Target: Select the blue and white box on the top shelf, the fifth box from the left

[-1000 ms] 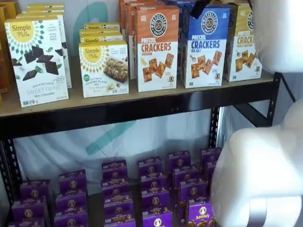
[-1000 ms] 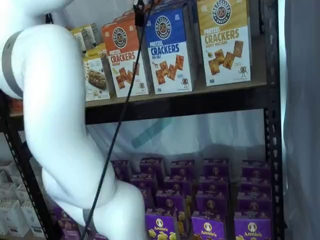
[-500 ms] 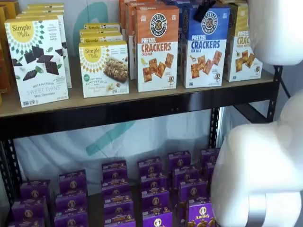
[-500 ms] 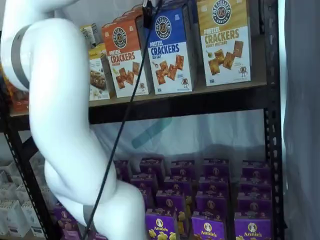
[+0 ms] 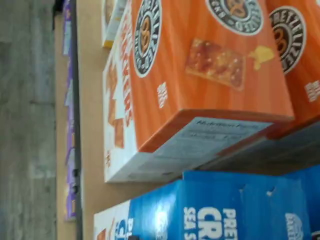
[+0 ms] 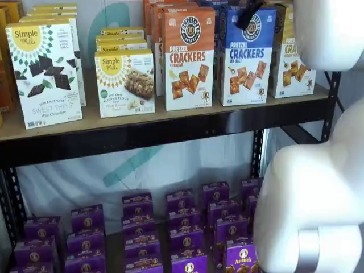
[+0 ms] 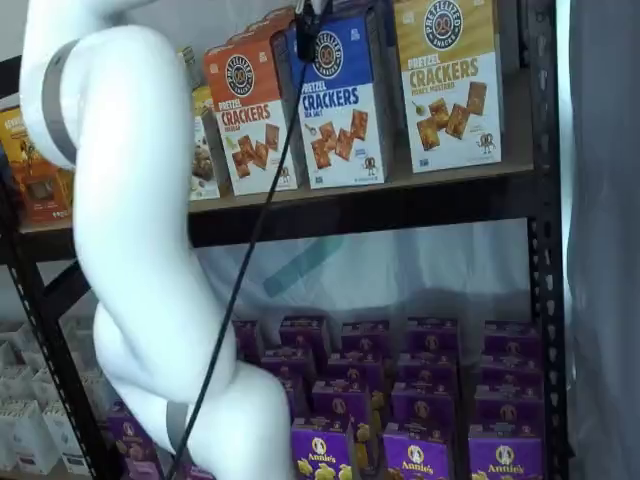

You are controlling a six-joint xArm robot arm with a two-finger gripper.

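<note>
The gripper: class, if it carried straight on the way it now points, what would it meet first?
Most likely the blue and white box. In both shelf views the gripper hangs in front of that box's upper edge, pointing toward it; depth is unclear, so contact cannot be judged.
</note>
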